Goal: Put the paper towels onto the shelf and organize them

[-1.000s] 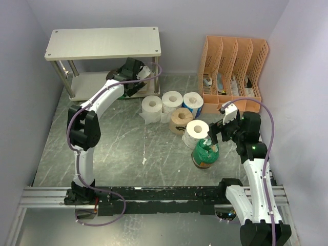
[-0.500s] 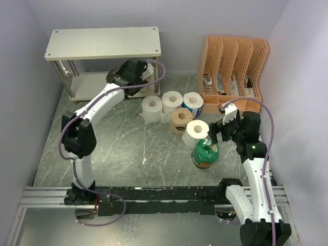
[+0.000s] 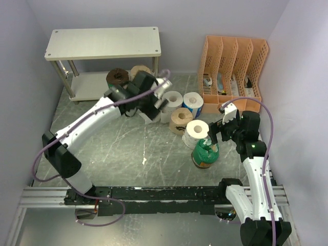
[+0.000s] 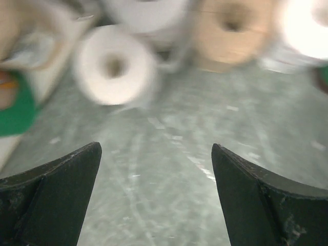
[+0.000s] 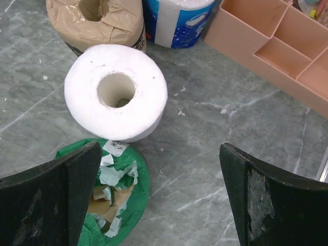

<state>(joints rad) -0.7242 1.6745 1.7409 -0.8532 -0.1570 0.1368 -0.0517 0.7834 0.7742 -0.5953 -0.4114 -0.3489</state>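
Hovering my left gripper spread wide and empty, white roll at 11 o'clock. Right gripper also spread, green roll at 8 o'clock.

Robot lab cell: blank lilac walls, base rail.

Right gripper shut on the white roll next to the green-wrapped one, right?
No. The right gripper is open and empty, per the right wrist view. The white cylindrical paper towel roll stands free next to the green-wrapped roll.
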